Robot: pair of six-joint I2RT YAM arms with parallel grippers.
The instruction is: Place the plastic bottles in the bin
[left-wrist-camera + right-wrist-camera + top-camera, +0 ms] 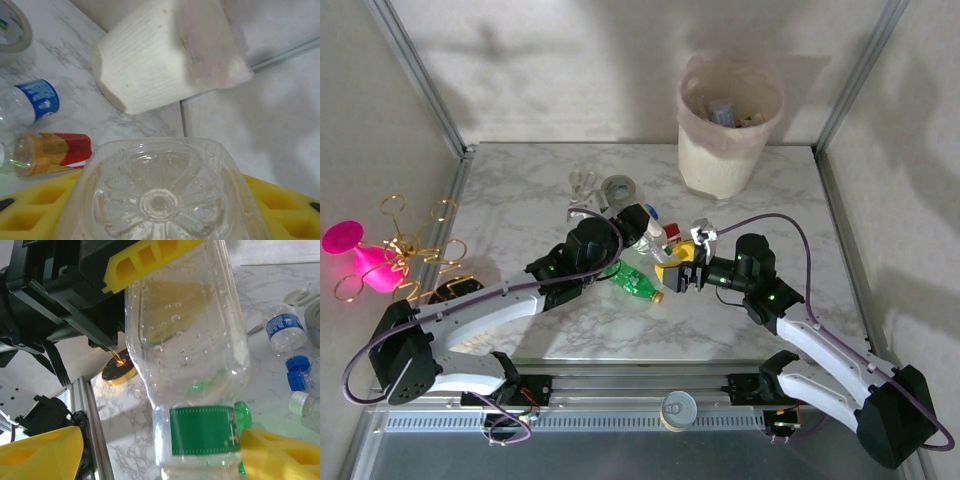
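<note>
A clear bottle with a green label hangs between the two arms above the table. My left gripper is shut on it, and its ribbed clear base fills the space between the yellow fingers. My right gripper is open around the same bottle at its label, with a wide gap on the left side. In the top view the left gripper and right gripper meet mid-table. A green bottle lies below them. The cream bin with its pinkish bag stands at the back right, also in the left wrist view.
A blue-labelled bottle and an orange-red-labelled one lie near the bin. The grey tape roll and scissors sit behind the left gripper. A round tin rests on the front rail. Pink and gold objects stand left of the table.
</note>
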